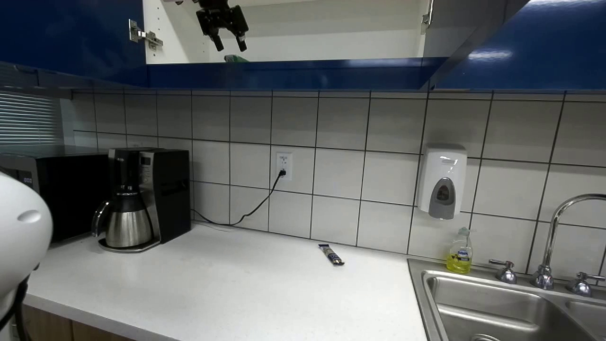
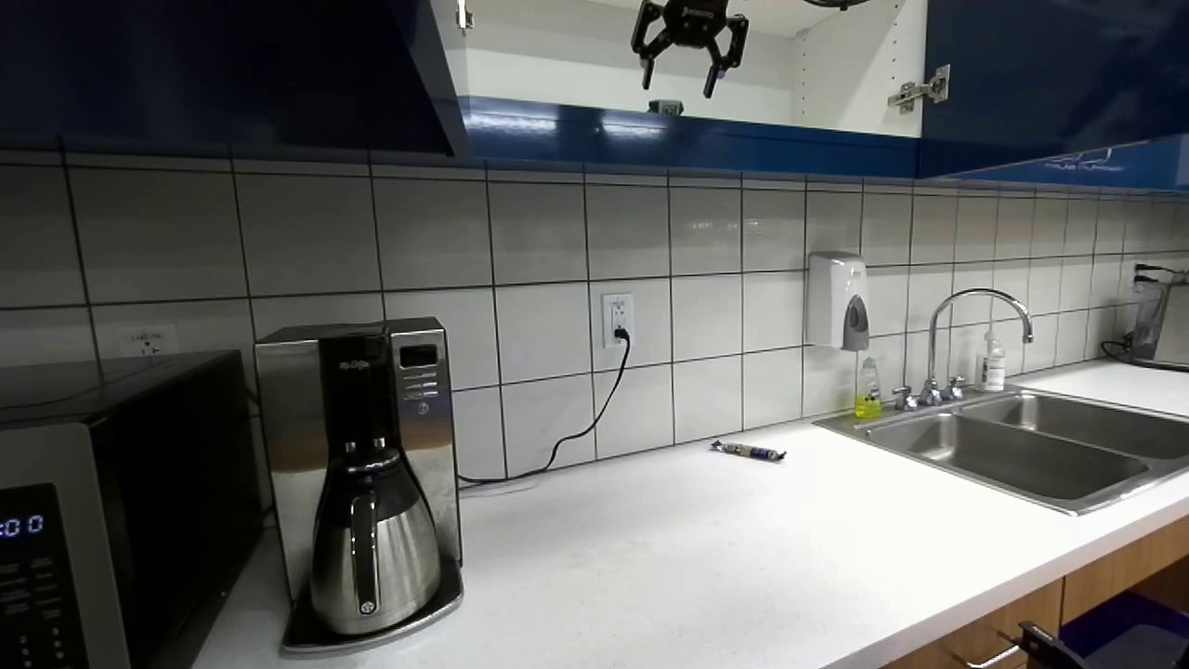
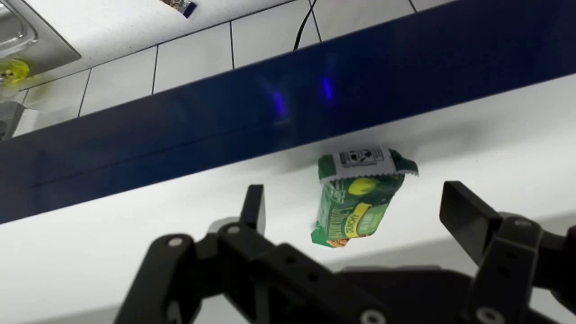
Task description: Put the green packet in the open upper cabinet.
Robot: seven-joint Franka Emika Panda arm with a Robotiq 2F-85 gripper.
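A kitchen: sink (image 2: 1031,455), faucet (image 1: 550,237) (soap dispenser (image 1: 442,177) nearby), coffee maker (image 1: 171,199), microwave (image 2: 176,502), blue upper cabinet (image 1: 293,75).

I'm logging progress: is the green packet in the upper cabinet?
In: the wrist view shows the green packet on the cabinet floor.

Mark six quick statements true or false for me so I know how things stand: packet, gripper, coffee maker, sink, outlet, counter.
1. The green packet rests inside the upper cabinet. True.
2. The gripper is shut on the green packet. False: the gripper stands open, apart from the green packet.
3. The coffee maker lacks its carafe. False: the carafe sits in the coffee maker.
4. The yellow soap bottle stands at the back edge of the sink. True.
5. The wall outlet has nothing in it. False: a black plug is in the wall outlet.
6. A small wrapped bar lies on the counter. True.
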